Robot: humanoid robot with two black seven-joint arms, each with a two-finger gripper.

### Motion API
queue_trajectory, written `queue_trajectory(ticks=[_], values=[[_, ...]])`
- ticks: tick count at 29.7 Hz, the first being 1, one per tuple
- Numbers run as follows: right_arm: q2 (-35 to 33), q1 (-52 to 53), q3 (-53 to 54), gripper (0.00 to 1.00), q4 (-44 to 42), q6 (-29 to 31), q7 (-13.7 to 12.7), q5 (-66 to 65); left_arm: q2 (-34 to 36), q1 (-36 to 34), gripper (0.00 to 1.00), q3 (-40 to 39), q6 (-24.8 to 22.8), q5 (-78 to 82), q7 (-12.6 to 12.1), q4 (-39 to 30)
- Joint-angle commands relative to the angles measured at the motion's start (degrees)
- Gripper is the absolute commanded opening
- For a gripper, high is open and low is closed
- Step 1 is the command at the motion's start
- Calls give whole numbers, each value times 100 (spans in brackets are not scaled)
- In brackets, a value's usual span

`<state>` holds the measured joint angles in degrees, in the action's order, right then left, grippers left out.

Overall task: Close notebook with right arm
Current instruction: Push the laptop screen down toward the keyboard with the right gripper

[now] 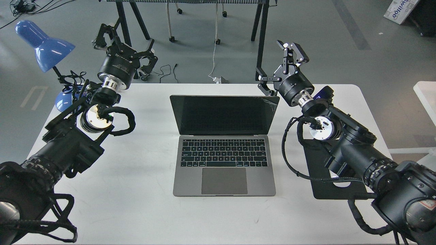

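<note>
In the middle of the white table (pixel 136 190) sits the notebook (pixel 223 160) — base flat, keyboard and trackpad facing me, lid open and tipped back a bit past upright, black screen with cracks at its top right corner. At 4 o'clock a flat black mouse pad (pixel 335 185) lies under the right arm (pixel 357 153), partly hidden by it.

Further out at 2 o'clock, the right gripper (pixel 272 76) hangs just beside the cracked corner, slightly behind the lid edge, not clearly touching. Fingers look spread wide and hold nothing. At 10 o'clock the left gripper (pixel 127 42) hovers past the table's far edge, fingers parted, empty, well apart from the notebook. A blue desk lamp (pixel 44 47) stands at 9–10 o'clock.

Task looks not yet started: lid fully open.

Risks, as I judge them:
- Pushing on the cracked corner could spread the damage — pressure there loads already weak glass.
- A one-corner push could twist the lid, or skid the whole notebook toward 6 o'clock, since nothing holds the base.
- A finger could slip over the thin top edge and scrape the screen.
- If the lid drops the last part freely it may slam onto the keyboard.
- The cable loop under the right arm could snag the mouse pad and drag it.
</note>
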<state>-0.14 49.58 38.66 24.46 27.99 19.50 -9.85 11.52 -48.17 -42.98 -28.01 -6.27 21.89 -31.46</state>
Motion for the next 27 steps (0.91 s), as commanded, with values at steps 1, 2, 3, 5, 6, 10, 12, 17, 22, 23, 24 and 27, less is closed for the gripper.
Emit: queue_trajectory(ticks=[1,2,3,5,6,10,12,17,22,23,24,27], values=[[-258,-53,-315,100,357,1,-25,-8,0,0,100,1,1,-6,0,0],[-354,-62,-394,100,445,1,-25,1,0,0,100,1,1,-6,0,0],[-408,-97,-473,100,550,1,-25,-8,0,0,100,1,1,3,0,0],[-478,-185,-596,100,778,1,-34,-8,0,0,100,1,1,-6,0,0],[-539,-220,-658,100,893,1,-42,-8,0,0,100,1,1,3,0,0],[-952,-361,-1070,100,1437,1,-42,-8,0,0,100,1,1,-6,0,0],[-1049,-457,-1308,100,1631,1,-34,-17,0,0,100,1,1,3,0,0],[-1138,-659,-1616,100,1773,1,-25,-43,0,0,100,1,1,-5,0,0],[-1129,-774,-1906,100,1790,1,-7,-87,0,0,100,-8,1,-6,0,0],[-1129,-774,-1985,100,1790,1,1,-87,0,0,100,-8,1,-6,0,0],[-1129,-783,-2055,100,1790,1,1,-87,0,0,100,-8,1,-6,0,0],[-1120,-801,-2397,100,1790,1,1,-131,0,0,100,-8,1,-6,0,0]])
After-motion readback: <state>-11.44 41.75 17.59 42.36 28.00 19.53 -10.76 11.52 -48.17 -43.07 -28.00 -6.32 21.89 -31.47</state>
